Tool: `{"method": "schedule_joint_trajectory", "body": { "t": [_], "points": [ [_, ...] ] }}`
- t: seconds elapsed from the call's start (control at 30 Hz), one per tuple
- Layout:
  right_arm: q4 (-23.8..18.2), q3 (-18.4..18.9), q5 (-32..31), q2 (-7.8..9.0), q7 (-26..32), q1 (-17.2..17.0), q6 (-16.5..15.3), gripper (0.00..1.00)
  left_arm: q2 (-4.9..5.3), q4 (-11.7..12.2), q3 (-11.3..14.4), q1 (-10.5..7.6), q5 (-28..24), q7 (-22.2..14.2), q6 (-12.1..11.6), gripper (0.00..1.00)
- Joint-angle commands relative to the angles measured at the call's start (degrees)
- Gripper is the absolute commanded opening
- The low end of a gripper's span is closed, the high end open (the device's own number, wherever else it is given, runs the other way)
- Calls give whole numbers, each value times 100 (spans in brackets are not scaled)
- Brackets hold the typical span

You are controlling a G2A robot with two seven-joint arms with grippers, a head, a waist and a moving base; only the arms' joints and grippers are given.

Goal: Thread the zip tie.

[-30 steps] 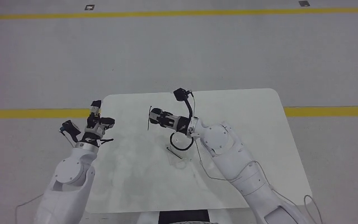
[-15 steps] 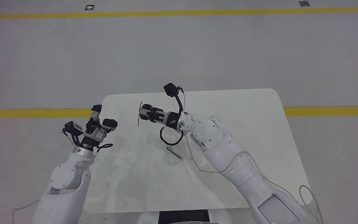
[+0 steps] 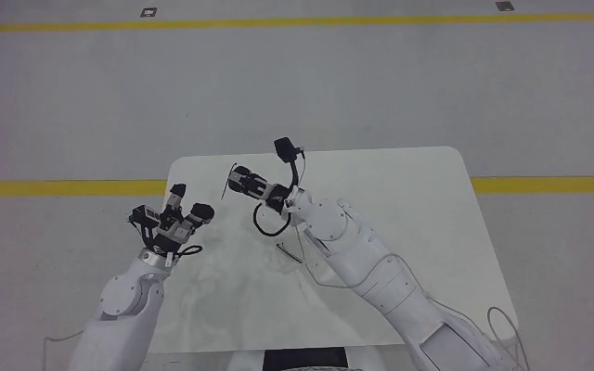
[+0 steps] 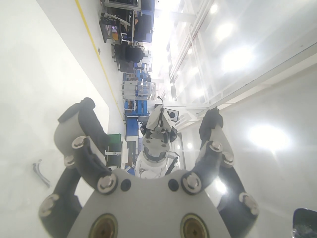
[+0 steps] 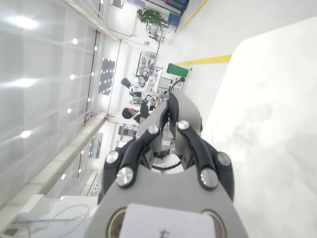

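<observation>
Right tool (image 3: 239,178) clenched on the zip tie (image 3: 229,182) left of centre frame, over the desk (image 3: 408,213) near its upper-left corner, bare desk to the right; left tool (image 3: 190,202) released, now shifted rightward over the desk's left edge versus earlier; tie's gripped end hidden between pads.

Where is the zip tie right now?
In the top view, the zip tie is pinched in the shut right gripper, over the table's far left part, opposite the open left gripper.
</observation>
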Motion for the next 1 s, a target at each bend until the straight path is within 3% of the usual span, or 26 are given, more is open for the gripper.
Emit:
{"method": "schedule_joint_trajectory", "body": {
  "t": [0.0, 0.3, 0.5, 0.6, 0.97],
  "points": [
    [24, -20, -9, -10, -29, 12, 39, 0, -2, -17, -19, -9, 52, -23, 0, 100],
    [-23, -74, -7, -24, -65, -65, 132, 0, -15, -34, 93, -25, 55, -73, 0, 100],
    [41, -231, 175, -129, -228, -30, 634, 0, -65, -87, 132, -72, 394, -144, 0, 100],
    [156, -270, 439, -194, -285, -13, 1034, 0, -126, -88, 134, -121, 586, -134, 0, 100],
    [139, -298, 348, -202, -370, -54, 1061, 0, -153, -95, 194, -155, 593, -152, 62, 100]
  ]
}}
